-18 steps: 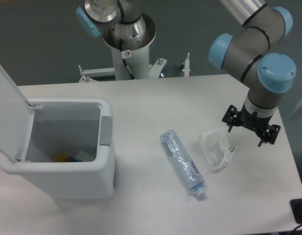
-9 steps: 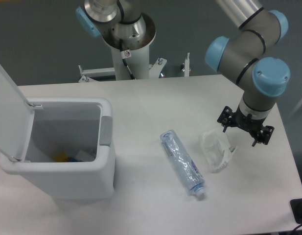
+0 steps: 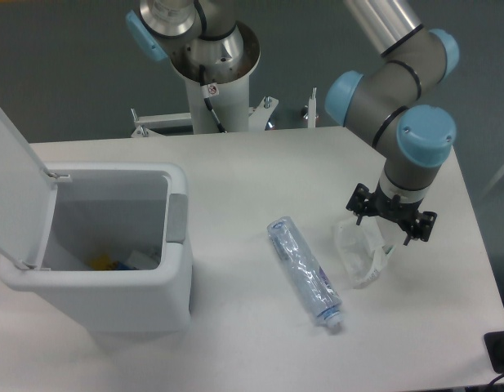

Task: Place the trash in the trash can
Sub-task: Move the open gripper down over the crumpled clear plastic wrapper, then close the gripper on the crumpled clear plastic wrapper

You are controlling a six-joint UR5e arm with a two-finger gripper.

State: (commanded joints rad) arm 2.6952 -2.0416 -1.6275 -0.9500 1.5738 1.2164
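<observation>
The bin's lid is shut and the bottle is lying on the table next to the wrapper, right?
Not quite. The camera view shows the bin with its lid flipped open, not shut. The rest holds: the bottle lies on the table next to the wrapper.

Bin (image 3: 113, 278) left, bottle (image 3: 305, 272) right.

You have a white worktop (image 3: 260, 171) before a grey wall (image 3: 64, 73). A dark object (image 3: 501, 353) (cut off) sits bottom right.
</observation>
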